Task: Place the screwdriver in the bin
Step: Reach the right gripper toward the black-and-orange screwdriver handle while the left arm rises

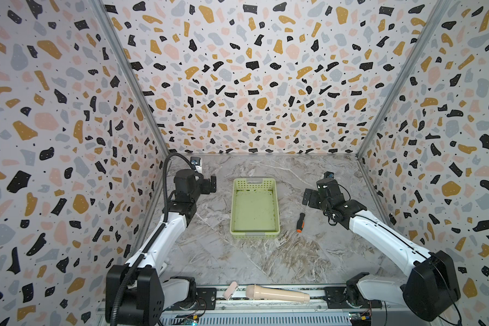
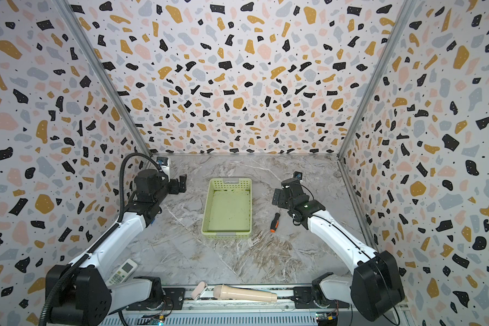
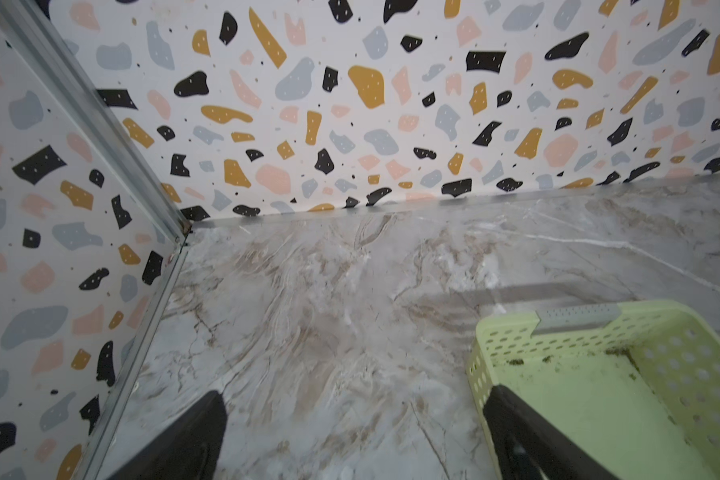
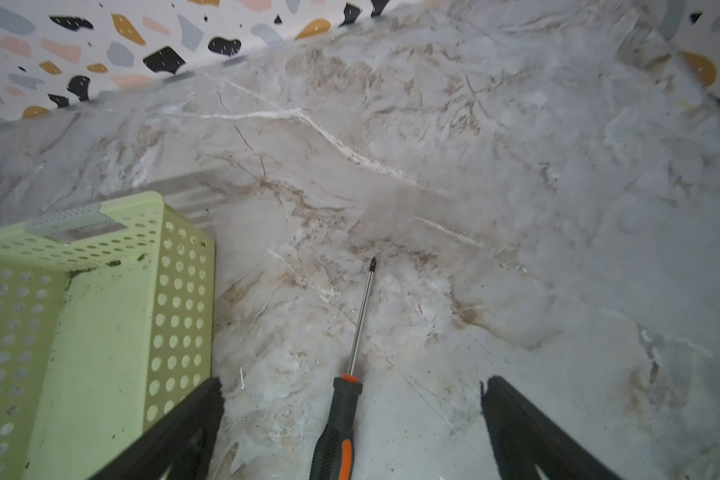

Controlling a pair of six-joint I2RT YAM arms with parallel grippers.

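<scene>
The screwdriver [image 1: 301,220] [image 2: 274,221] [image 4: 341,415], black-handled with an orange band and end, lies flat on the marble table to the right of the bin in both top views. The bin [image 1: 276,209] [image 2: 208,209] [image 4: 175,291] [image 3: 558,328] is a pale yellow-green perforated basket, with nothing in it. My right gripper [image 1: 308,199] [image 2: 277,198] [image 4: 352,415] hovers open above the screwdriver; in the right wrist view the handle lies between the spread fingers, untouched. My left gripper [image 1: 213,184] [image 2: 182,183] [image 3: 354,428] is open and holds nothing, left of the bin.
A beige microphone-shaped object [image 1: 277,293] [image 2: 244,293] and a small pink-white roller [image 1: 230,290] [image 2: 198,290] lie on the front rail. A white remote control [image 2: 122,272] sits at the front left. Patterned walls close in the table on three sides.
</scene>
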